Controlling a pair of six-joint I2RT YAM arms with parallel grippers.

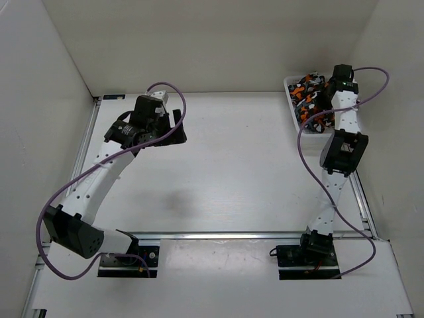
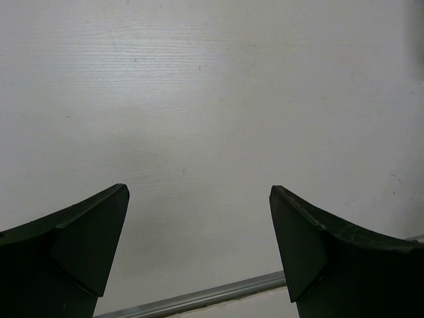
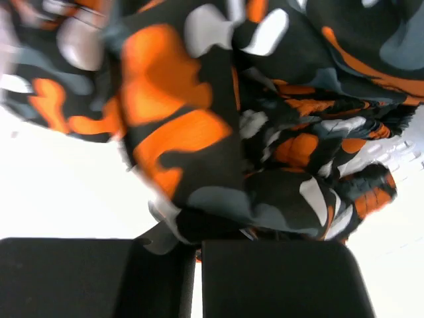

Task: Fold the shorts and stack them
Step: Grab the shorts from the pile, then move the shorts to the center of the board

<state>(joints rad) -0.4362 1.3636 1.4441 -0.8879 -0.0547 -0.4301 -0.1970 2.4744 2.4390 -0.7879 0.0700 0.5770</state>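
Note:
The shorts (image 1: 308, 99), in an orange, white, grey and black blotch print, lie bunched in the white mesh basket (image 1: 291, 109) at the far right. My right gripper (image 1: 324, 105) reaches down into the basket. In the right wrist view its jaws are closed together on a fold of the shorts (image 3: 218, 152), which fill most of that view. My left gripper (image 1: 177, 126) hovers over bare table at the far left, open and empty, with its fingers (image 2: 86, 245) wide apart in the left wrist view.
White walls enclose the table on the left, back and right. A metal rail (image 1: 232, 234) runs along the near edge by the arm bases, and another rail (image 2: 199, 298) shows below the left fingers. The right arm's purple cable loops over the basket.

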